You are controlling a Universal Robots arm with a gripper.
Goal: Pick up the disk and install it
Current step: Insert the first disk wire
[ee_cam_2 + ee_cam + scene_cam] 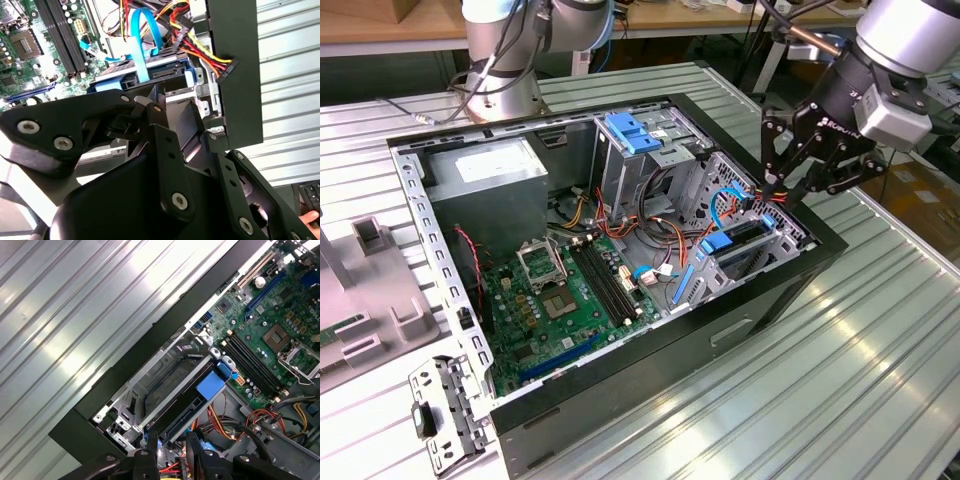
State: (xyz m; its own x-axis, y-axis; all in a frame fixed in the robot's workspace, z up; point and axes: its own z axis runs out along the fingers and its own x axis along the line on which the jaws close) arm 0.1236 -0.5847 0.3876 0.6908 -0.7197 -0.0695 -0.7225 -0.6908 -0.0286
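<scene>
The disk point(740, 238) lies in the low drive bay of the open computer case point(650, 345), at the exterior view's right, with its blue carrier around it. In the first wrist view the disk point(182, 397) sits edge-on in the metal bay, its blue tab point(210, 385) facing the motherboard. A light blue cable runs to the disk point(150, 75) in the second wrist view. My gripper point(778, 190) hangs just above the bay's cable end. Its fingertips point(151, 442) stand a little apart, with only red and yellow wires showing in the gap and nothing between them.
A taller metal drive cage with a blue latch point(635, 130) stands behind the bay. The grey power supply point(490, 175) and green motherboard point(570, 290) fill the rest of the case. Wire bundles point(650, 225) cross the middle. A metal bracket point(445, 410) is hinged open at the case's edge, above the ribbed table.
</scene>
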